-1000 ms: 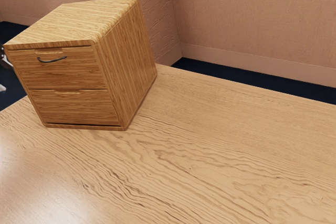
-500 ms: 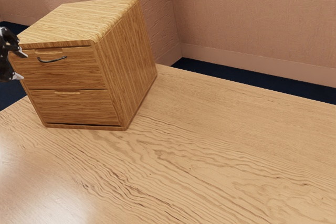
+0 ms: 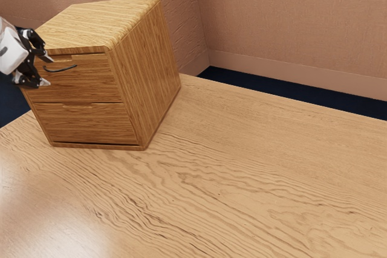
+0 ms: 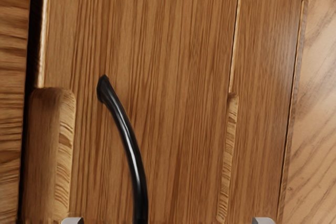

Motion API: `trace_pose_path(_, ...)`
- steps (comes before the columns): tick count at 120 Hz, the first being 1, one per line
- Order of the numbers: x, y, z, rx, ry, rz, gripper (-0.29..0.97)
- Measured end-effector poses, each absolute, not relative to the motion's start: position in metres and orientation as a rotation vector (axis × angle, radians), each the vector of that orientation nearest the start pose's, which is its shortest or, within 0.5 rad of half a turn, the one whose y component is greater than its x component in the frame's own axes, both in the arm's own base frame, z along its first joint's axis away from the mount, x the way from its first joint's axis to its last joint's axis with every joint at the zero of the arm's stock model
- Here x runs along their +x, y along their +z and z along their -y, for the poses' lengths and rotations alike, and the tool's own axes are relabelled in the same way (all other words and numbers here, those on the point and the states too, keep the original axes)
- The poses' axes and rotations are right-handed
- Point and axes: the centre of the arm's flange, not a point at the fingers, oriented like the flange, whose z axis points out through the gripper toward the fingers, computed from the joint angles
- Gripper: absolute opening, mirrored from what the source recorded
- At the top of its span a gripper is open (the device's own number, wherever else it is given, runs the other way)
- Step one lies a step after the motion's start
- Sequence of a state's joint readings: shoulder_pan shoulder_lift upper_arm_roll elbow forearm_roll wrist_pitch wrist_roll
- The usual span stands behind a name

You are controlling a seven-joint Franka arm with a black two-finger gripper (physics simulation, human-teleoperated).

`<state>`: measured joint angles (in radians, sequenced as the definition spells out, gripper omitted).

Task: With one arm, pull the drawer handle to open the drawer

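The wrist segment [image 3: 8, 51] at the exterior view's left edge is a smooth, glossy white cylinder with soft grey shading along its rounded side. It carries the black gripper [image 3: 46, 70], a compact matte body with angular edges that splits into two slim black prongs. Small pale grey caps finish the fingertips [image 3: 45, 82]. In the wrist view the fingertips [image 4: 72, 220] look like two light grey, flat-topped pads with squared corners.
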<state>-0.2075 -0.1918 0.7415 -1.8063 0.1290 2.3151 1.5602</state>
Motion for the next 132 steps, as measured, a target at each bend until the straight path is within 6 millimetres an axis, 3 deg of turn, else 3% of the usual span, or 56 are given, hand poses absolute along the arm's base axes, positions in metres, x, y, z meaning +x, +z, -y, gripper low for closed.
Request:
trace_pose_path(29,0.475,0.662,-0.329,-2.225,-0.452,-1.230,0.36)
trace_pose_path(78,0.485,0.652,-0.327,-2.243,-0.458,-1.225,0.10)
trace_pose_path(132,0.476,0.652,-0.336,-2.270,-0.486,-1.197,0.02)
